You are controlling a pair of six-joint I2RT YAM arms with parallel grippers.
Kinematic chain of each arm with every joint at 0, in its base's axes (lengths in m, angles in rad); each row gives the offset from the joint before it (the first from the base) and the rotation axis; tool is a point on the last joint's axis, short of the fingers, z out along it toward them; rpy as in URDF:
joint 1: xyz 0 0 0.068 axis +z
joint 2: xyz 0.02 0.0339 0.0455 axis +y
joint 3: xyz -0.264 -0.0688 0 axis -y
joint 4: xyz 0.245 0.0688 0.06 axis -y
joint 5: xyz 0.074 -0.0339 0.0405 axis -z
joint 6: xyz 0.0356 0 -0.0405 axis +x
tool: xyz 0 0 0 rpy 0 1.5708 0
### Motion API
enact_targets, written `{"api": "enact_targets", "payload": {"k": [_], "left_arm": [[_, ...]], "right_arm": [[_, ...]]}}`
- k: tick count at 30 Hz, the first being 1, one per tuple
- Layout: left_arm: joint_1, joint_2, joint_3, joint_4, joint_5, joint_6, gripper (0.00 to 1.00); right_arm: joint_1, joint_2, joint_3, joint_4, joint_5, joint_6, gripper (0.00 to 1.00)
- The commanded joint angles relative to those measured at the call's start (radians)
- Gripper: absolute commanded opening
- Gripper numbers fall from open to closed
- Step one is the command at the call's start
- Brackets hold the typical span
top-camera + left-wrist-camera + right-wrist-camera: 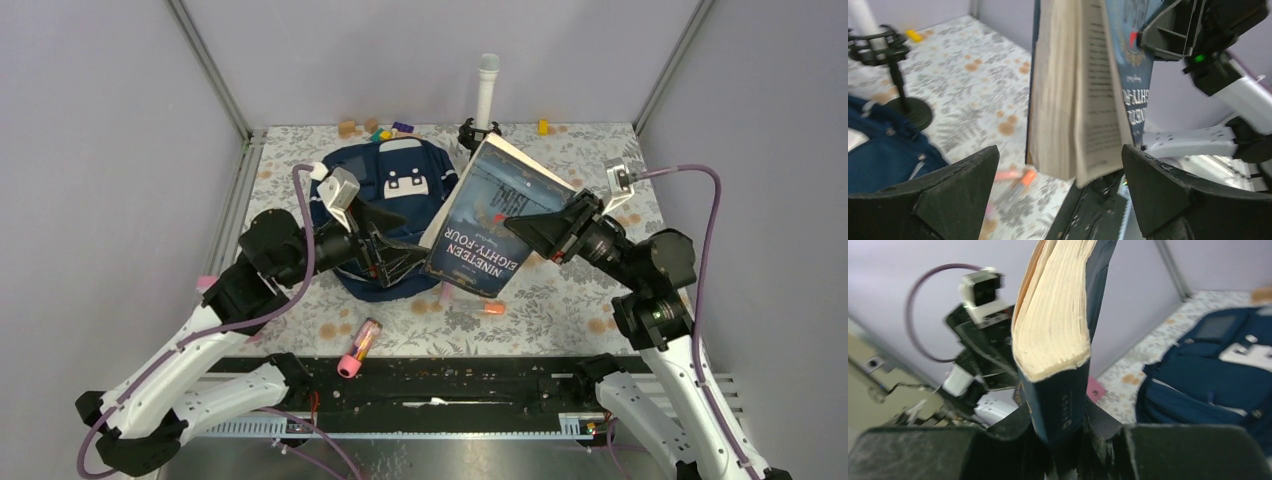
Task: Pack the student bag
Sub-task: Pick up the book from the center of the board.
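Note:
The student bag (385, 195), a navy blue backpack with white patches, lies flat at the back left of the table and also shows in the right wrist view (1208, 365). A dark blue paperback, "Nineteen Eighty-Four" (490, 215), hangs tilted in the air just right of the bag. My right gripper (525, 232) is shut on the book's right side, and its jaws clamp the spine (1063, 405). My left gripper (412, 256) stands open at the book's lower left edge. In the left wrist view the page block (1075, 95) sits between the wide-apart fingers (953, 190) without touching them.
A white microphone (487, 85) on a black stand (900, 85) stands to the right of the bag. Small coloured blocks (372, 126) lie along the back edge. A pink-capped tube (357, 350) and an orange marker (490, 308) lie on the floral cloth near the front.

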Motion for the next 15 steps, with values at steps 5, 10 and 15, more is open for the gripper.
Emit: {"api": "enact_targets", "payload": {"k": [5, 10, 15], "left_arm": [[0.033, -0.036, 0.116, -0.306, -0.124, 0.275, 0.99], [0.083, 0.044, 0.106, -0.388, -0.121, 0.376, 0.99], [0.081, 0.118, 0.008, -0.357, -0.377, 0.472, 0.99]], "right_arm": [[0.002, -0.057, -0.053, -0.278, 0.347, -0.199, 0.0], [0.002, -0.069, -0.074, -0.365, 0.42, -0.225, 0.0], [0.002, -0.104, -0.096, -0.408, 0.441, -0.246, 0.0]]}}
